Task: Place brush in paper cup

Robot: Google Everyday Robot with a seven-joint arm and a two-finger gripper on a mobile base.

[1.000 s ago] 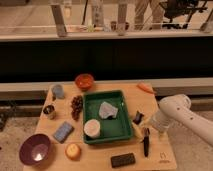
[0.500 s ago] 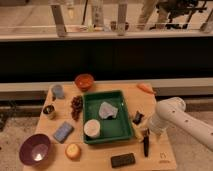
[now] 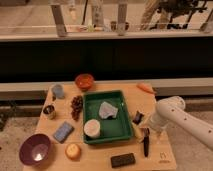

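Observation:
The brush (image 3: 146, 145) lies on the wooden table (image 3: 165, 155) right of the green tray (image 3: 120, 96), black handle toward the front edge and pale head toward the back. My gripper (image 3: 140, 123) hangs at the end of the white arm (image 3: 172, 114), just above and behind the brush's head, by the tray's right rim. Its fingers are open and hold nothing. The paper cup (image 3: 92, 128), short and cream-white, stands upright in the tray's front left corner.
A crumpled grey-blue thing (image 3: 107, 110) lies in the tray. Around it are an orange bowl (image 3: 84, 81), grey-blue cup (image 3: 58, 90), metal cup (image 3: 49, 111), grapes (image 3: 76, 105), blue sponge (image 3: 63, 131), purple bowl (image 3: 35, 149), orange fruit (image 3: 73, 150), black block (image 3: 123, 159) and carrot (image 3: 146, 88).
The arm has barely moved, lowering the gripper slightly by the brush's head. The brush and cup have not moved.

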